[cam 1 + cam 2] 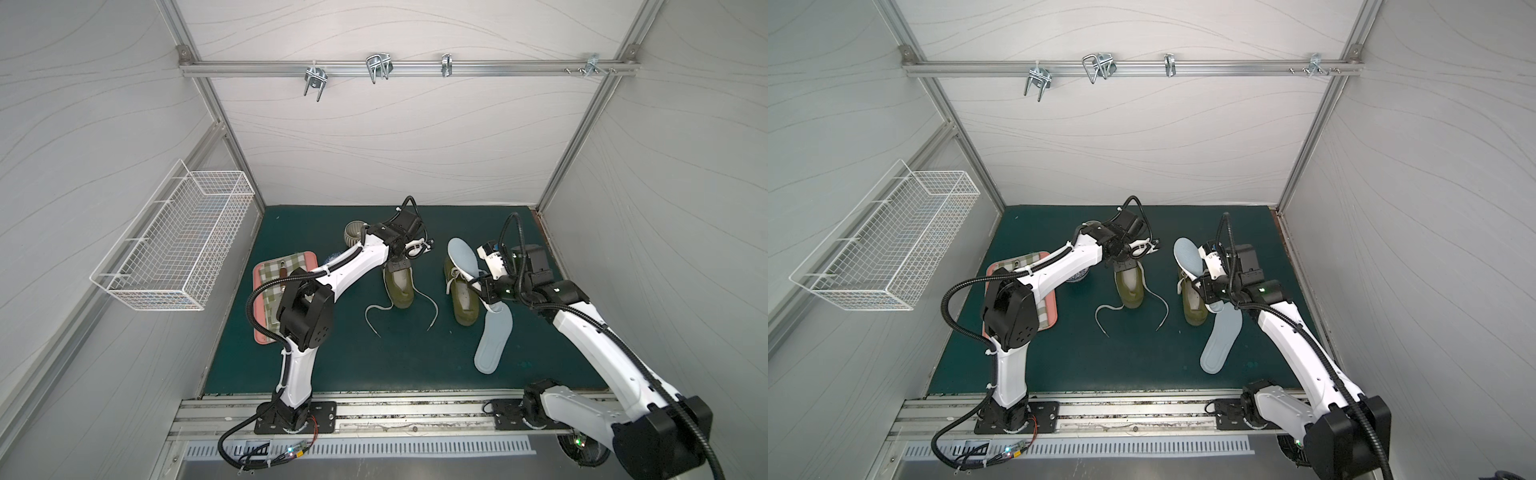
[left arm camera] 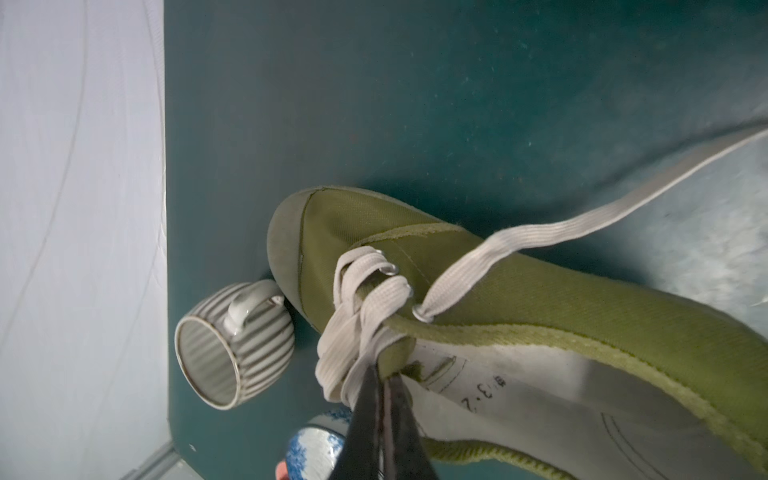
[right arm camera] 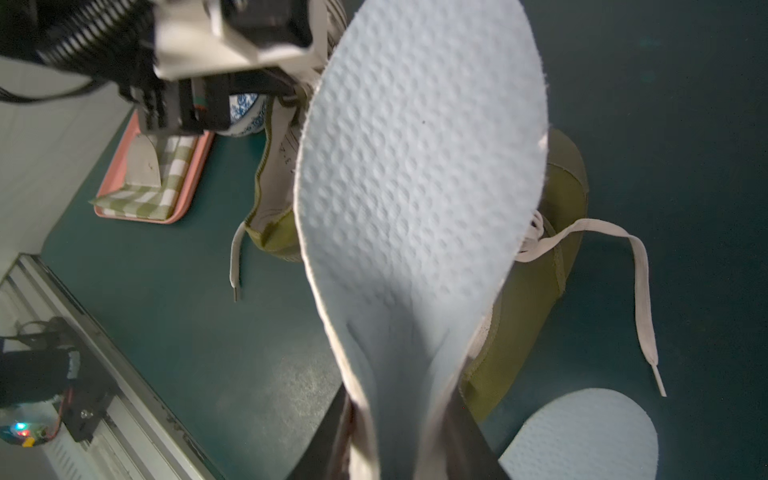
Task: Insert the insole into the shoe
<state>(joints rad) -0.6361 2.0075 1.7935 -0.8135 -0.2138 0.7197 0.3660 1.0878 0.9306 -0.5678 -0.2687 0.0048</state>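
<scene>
- Right pincer (image 3: 399, 436) pinches the insole (image 3: 419, 166) by its heel, holding it tilted above the right shoe (image 1: 462, 305).
- Left pincer (image 2: 381, 390) is pressed together on the tongue of the left shoe (image 2: 498, 299).
- Second insole (image 1: 492, 340) lies on the table (image 1: 332, 357), beside the right shoe.

Pale grey walls (image 1: 374, 145); dark green mat (image 1: 374, 361)

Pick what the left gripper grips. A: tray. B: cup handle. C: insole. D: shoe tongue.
D: in the left wrist view the left gripper is shut on the shoe tongue, right beside the laces.
</scene>
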